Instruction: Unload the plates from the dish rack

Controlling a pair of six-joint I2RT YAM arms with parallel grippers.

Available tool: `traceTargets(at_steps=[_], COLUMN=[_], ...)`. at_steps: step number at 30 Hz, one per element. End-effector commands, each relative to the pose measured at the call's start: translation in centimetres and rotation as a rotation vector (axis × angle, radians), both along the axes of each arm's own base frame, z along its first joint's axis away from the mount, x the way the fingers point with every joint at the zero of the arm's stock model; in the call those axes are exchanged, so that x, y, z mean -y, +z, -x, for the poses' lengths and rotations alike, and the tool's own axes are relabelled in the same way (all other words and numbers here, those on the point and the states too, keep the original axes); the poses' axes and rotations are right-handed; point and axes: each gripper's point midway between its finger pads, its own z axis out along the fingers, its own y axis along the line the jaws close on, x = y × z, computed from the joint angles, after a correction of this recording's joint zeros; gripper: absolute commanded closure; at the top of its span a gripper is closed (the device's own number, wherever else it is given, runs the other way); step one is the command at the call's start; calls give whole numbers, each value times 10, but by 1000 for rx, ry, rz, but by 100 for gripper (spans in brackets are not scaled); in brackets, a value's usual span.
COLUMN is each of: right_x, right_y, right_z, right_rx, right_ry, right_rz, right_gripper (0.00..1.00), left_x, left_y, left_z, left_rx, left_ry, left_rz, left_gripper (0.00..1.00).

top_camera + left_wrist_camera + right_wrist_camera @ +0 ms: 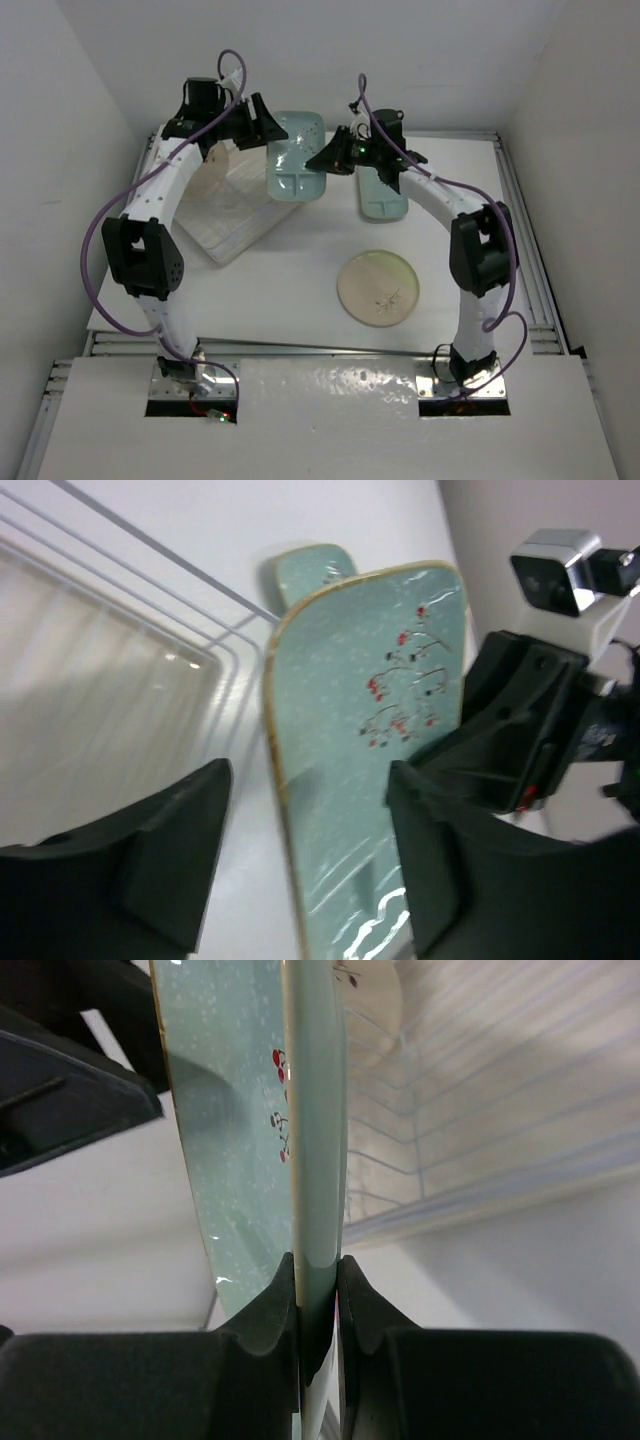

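A pale blue-green rectangular plate (298, 158) (350, 740) (235, 1110) hangs in the air between both arms, just right of the clear dish rack (232, 205) (100, 690) (490, 1080). My right gripper (332, 157) (318, 1265) is shut on its rim, which is pinched between both pads. My left gripper (268, 128) (310, 810) is open, its fingers (170, 860) standing on either side of the plate with a gap on the left. A second blue-green plate (383, 197) (310, 568) and a round yellow-green plate (378, 288) lie on the table. A cream plate edge (372, 990) shows inside the rack.
White walls close in the table at the back and on both sides. The rack sits at an angle at the back left. The right arm's wrist and camera (560, 570) are close to my left fingers.
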Motion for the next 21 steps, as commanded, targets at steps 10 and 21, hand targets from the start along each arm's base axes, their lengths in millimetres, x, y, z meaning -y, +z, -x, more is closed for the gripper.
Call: traceTargets(at_steps=[10,21], right_x=[138,207], right_y=[32,-73], right_z=[-28,-65], right_rx=[28,-69], right_ry=[-7,-98], right_rz=[-6,371], right_gripper=[100,100], left_x=[-75,-123], left_y=[46,50], left_z=[-23,-14], left_rx=[240,232], left_ry=[237,303], left_rz=[-408,-475], left_gripper=[26,26])
